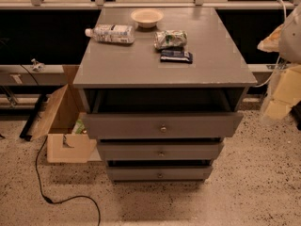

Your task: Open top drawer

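Top drawer ajar; gripper cropped right.

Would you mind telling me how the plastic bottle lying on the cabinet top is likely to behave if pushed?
Lying on its side, the bottle would probably roll. It appears to be thin plastic, so it is likely light and easily squashed. The end effector is at the right edge, away from it.

Grey cabinet: top drawer partly out. On top: bowl, lying bottle, crumpled bag, dark packet. Gripper at right edge.
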`<control>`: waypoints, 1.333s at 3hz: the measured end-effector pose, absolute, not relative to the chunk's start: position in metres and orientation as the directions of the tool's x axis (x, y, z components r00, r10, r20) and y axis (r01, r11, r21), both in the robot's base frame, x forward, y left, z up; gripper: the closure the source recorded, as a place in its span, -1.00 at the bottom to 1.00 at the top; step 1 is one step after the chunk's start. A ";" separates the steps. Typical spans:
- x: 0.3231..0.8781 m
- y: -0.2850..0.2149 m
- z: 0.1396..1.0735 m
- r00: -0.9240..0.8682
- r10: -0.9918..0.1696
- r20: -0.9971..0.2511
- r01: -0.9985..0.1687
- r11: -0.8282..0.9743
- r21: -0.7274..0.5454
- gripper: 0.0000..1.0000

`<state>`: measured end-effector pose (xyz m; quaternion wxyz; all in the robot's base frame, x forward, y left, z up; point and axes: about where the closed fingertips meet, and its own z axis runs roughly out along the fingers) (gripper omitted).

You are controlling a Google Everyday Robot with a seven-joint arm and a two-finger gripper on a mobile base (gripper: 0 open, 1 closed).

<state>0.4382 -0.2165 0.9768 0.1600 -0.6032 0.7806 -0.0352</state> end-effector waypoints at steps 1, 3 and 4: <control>0.438 -0.216 0.977 -0.221 -0.953 -0.207 -0.931 0.270 -0.248 -1.00; 0.434 -0.183 0.853 -0.135 -0.956 -0.261 -0.983 0.162 -0.085 -1.00; 0.434 -0.183 0.853 -0.135 -0.956 -0.261 -0.983 0.162 -0.085 -1.00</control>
